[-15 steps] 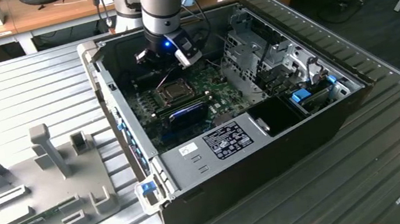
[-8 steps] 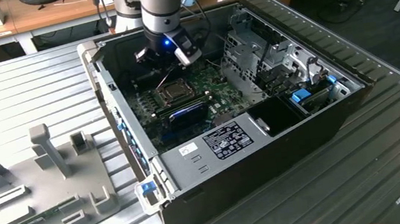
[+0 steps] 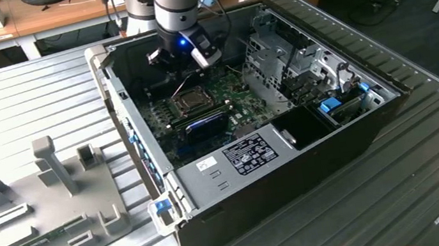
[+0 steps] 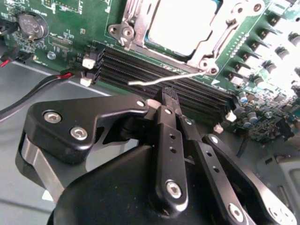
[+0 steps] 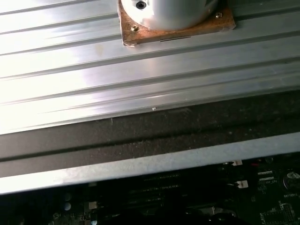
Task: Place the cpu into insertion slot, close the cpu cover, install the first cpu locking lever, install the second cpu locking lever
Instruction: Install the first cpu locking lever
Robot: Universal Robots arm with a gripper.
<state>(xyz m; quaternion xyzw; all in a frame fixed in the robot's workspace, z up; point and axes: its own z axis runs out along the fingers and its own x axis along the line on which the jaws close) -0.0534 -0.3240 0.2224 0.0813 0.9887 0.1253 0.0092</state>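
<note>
The cpu (image 4: 182, 22) lies flat in the insertion slot (image 3: 190, 99), its pale top showing through the cut-out of the cpu cover (image 4: 132, 21), which is folded down over it. A thin silvery locking lever (image 4: 164, 79) sticks out along the socket's edge, over the black memory slots (image 4: 140, 70). My gripper (image 4: 168, 95) is shut with nothing between its fingers. Its tip sits right beside that lever; whether they touch I cannot tell. In the exterior view the gripper (image 3: 182, 60) hangs inside the open computer case, just behind the socket.
The case (image 3: 295, 170) lies open on a ribbed metal table (image 3: 18, 99). Drive cages (image 3: 298, 67) stand toward the exterior view's right of the board. Red and black cables (image 4: 33, 89) run beside the gripper. A grey fixture plate (image 3: 42, 206) lies on the table at the exterior view's left.
</note>
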